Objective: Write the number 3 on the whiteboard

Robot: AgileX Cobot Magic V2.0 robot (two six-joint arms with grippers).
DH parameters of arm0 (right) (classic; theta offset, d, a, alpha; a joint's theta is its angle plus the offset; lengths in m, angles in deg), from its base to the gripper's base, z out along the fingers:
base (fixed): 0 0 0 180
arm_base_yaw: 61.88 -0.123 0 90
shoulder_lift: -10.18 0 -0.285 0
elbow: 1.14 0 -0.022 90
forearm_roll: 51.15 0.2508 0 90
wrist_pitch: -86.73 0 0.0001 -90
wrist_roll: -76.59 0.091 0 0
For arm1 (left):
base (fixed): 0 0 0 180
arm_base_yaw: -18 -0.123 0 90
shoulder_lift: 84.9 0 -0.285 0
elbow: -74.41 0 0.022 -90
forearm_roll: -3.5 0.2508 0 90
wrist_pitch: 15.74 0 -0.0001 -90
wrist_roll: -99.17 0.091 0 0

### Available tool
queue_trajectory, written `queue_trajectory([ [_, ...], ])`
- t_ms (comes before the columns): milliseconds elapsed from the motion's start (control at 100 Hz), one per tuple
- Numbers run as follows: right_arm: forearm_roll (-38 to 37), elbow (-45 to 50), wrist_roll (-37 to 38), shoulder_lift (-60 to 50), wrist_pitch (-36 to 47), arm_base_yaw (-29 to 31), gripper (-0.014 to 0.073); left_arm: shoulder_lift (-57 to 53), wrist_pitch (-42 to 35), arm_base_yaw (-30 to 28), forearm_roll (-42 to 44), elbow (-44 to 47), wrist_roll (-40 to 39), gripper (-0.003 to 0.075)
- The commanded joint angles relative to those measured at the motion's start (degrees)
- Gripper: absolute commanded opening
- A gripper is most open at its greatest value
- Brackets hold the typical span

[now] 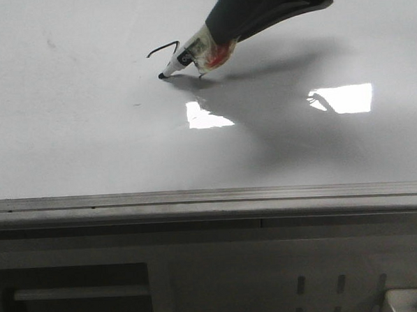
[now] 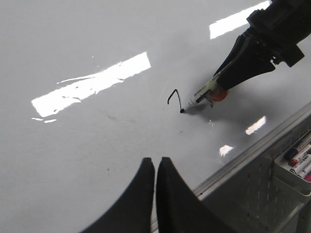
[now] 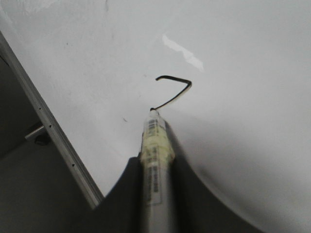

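Observation:
The whiteboard (image 1: 88, 134) is a glossy white-grey board with a grey metal edge strip along its front. My right gripper (image 1: 213, 47) is shut on a white marker (image 1: 182, 59), tip down on the board. From the tip runs a thin black stroke (image 1: 162, 49), a short curved top and a slanted line, the upper part of the number 3. The stroke (image 3: 174, 90) and the marker (image 3: 155, 160) show in the right wrist view, and the stroke (image 2: 175, 99) in the left wrist view. My left gripper (image 2: 155, 162) is shut and empty above the board near its front edge.
Bright rectangular light reflections (image 1: 345, 98) lie on the board. A grey perforated panel sits below the edge strip (image 1: 211, 201). A white bin with several markers (image 2: 299, 160) hangs beside the board's edge.

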Motion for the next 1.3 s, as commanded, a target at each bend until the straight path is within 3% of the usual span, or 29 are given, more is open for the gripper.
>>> queue_trajectory([
  [0, -1.3, -0.7, 0.1, -0.1, 4.1, 0.6, -0.0043, 0.8, -4.8, -0.2, -1.2, -1.4, -0.6, -0.002],
  [570, -4.2, 4.5, 2.7, -5.7, 3.7, 1.3, -0.0043, 0.8, -4.8, -0.2, -1.2, -1.4, -0.6, -0.002],
  [820, 1.4, 6.5, 2.9, -1.5, 5.3, -0.6, -0.0043, 0.8, -4.8, -0.2, -1.2, -1.4, -0.6, -0.002],
  [1060, 1.4, 6.5, 2.9, 1.5, 6.8, -2.6, -0.0043, 0.8, -4.8, -0.2, -1.2, -1.4, -0.6, -0.002],
  [1290, 1.3, -0.5, 2.9, -6.4, -3.2, -3.6, -0.0043, 0.8, -4.8, -0.2, -1.9, -1.4, -0.6, -0.0018],
])
